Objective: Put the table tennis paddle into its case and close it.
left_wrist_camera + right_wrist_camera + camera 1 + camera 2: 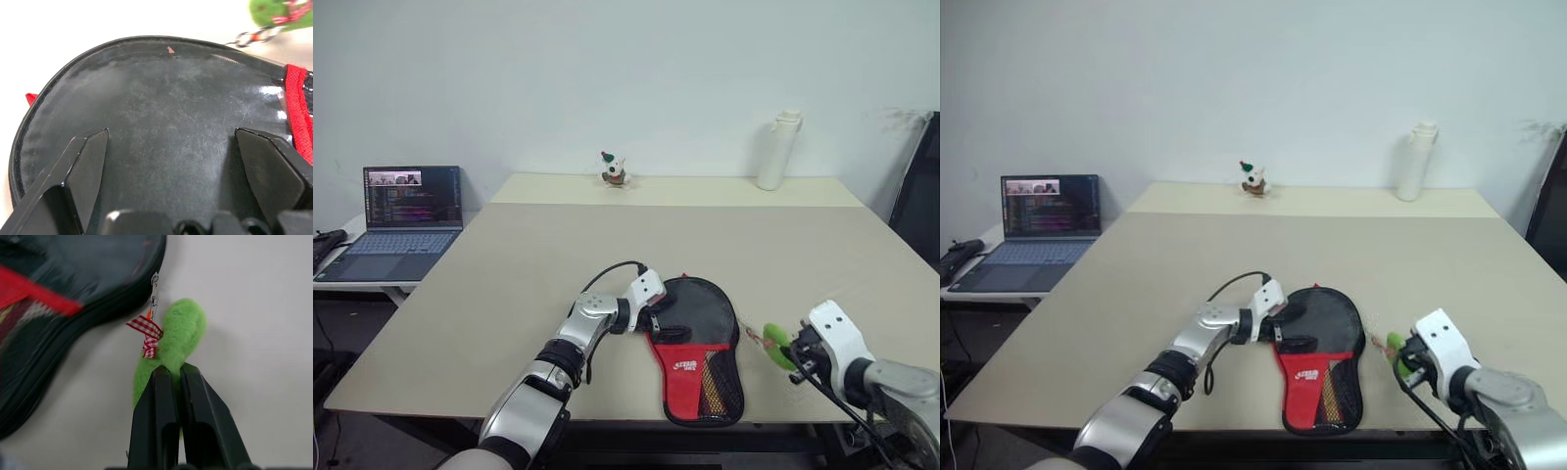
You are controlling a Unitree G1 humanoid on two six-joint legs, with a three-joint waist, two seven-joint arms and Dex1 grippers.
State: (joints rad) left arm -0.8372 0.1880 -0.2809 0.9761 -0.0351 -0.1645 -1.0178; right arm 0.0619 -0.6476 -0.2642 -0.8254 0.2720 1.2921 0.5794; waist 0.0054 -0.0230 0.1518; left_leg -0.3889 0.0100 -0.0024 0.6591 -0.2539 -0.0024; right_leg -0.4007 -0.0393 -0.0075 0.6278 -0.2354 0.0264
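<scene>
Case flat on worktop, paddle hidden | left claw spread wide over its round end | right claw at 3 o'clock, pinching green fuzzy charm.

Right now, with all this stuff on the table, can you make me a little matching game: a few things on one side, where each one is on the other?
Things:
1. case
2. green charm
3. laptop
4. white bottle

Places:
A. far side of the table, toward the right
B. pinched in the right gripper
C. flat on the table, under the open left gripper
D. on a side desk to the left

Pairs: 1-C, 2-B, 3-D, 4-A
</scene>
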